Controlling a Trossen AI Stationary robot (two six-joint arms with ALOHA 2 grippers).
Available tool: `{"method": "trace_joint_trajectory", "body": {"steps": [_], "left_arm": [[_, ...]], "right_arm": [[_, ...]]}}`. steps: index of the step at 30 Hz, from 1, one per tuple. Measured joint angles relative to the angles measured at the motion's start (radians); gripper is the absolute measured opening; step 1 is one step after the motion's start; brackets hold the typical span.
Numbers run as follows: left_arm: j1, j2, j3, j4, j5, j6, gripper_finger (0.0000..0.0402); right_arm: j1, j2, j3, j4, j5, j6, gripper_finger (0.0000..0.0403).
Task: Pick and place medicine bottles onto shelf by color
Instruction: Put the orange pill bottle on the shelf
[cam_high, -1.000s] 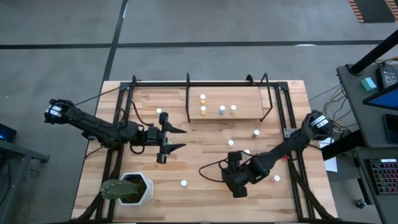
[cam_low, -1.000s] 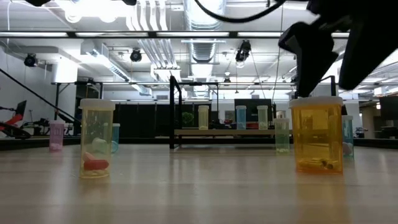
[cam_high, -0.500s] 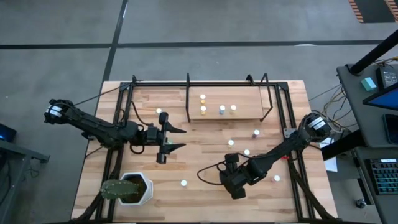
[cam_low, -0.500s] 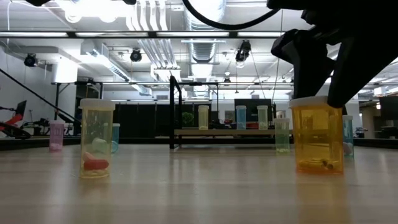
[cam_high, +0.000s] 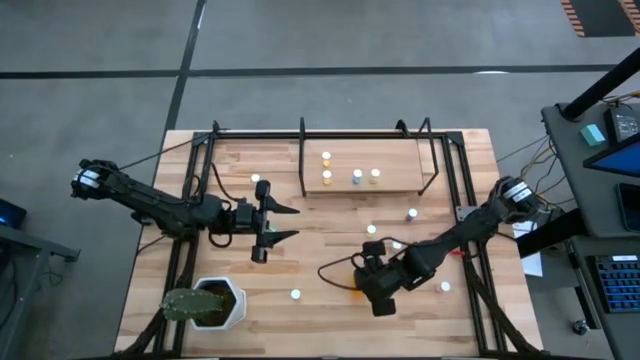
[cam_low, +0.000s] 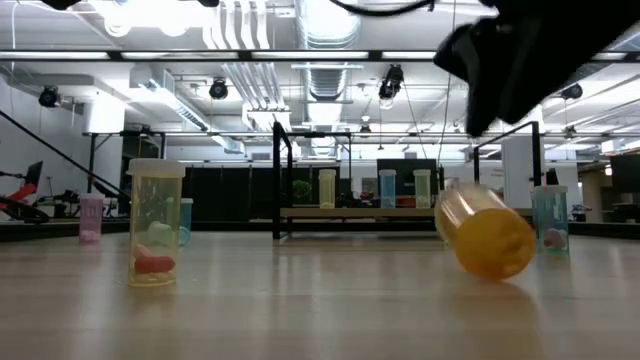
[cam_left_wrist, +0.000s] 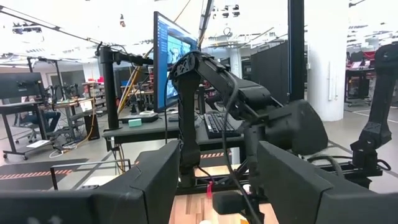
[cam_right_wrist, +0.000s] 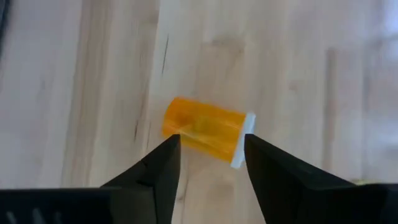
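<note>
An orange bottle (cam_right_wrist: 205, 132) with a white cap (cam_right_wrist: 242, 140) is tipping over on the tabletop, its cap end raised; in the low view (cam_low: 485, 235) its bottom faces the camera. My right gripper (cam_right_wrist: 211, 146) is open above it (cam_high: 370, 288), one finger on either side, touching nothing. My left gripper (cam_high: 288, 223) is open and empty over the table's left half. The shelf (cam_high: 395, 165) at the far middle carries several bottles (cam_high: 326, 176) standing on their bottoms.
Loose bottles stand on the table (cam_high: 412, 213), (cam_high: 371, 229), (cam_high: 296, 294), (cam_high: 444, 287), (cam_high: 256, 180). A yellowish bottle (cam_low: 155, 235) and a pink one (cam_low: 91, 218) show in the low view. A white pot with a plant (cam_high: 210, 303) stands near left. Black bars (cam_high: 303, 150) edge the shelf.
The orange bottle, upright a second ago with my right gripper's fingers at its cap, has been tipped and is now still toppling. My right gripper has closed partway and is still open.
</note>
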Motion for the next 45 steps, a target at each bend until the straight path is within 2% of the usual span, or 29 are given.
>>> {"method": "trace_joint_trajectory", "body": {"steps": [6,11,15,20,24,27,32,36,45], "left_arm": [[0.000,0.000,0.000,0.000,0.000,0.000,0.0199],[0.000,0.000,0.000,0.001,0.000,0.000,0.0199],[0.000,0.000,0.000,0.004,0.000,0.001,0.0199],[0.001,-0.022,0.000,0.004,-0.004,0.047,0.0199],[0.001,-0.042,0.000,0.006,-0.006,0.098,0.0199],[0.001,-0.055,0.000,0.004,-0.009,0.128,0.0199],[0.000,-0.073,0.000,-0.007,-0.035,0.165,0.0199],[0.001,-0.093,0.000,-0.031,-0.083,0.177,0.0199],[0.000,-0.119,0.000,-0.059,-0.093,0.177,0.0199]], "right_arm": [[-0.006,-0.019,-0.002,-0.001,-0.001,0.026,0.0136],[-0.019,-0.005,-0.005,-0.002,0.004,0.084,0.0155],[-0.085,0.008,-0.003,-0.002,-0.003,0.393,0.0196],[-0.131,0.012,0.011,0.006,-0.165,0.772,0.0250],[-0.127,0.019,0.054,-0.003,-0.228,1.008,0.0268],[-0.123,0.033,0.086,-0.037,-0.223,1.133,0.0268],[-0.120,0.091,0.142,-0.130,-0.210,1.231,0.0266],[-0.120,0.151,0.171,-0.138,-0.208,1.246,0.0265],[-0.120,0.250,0.213,-0.206,-0.201,1.268,0.0265]]}}
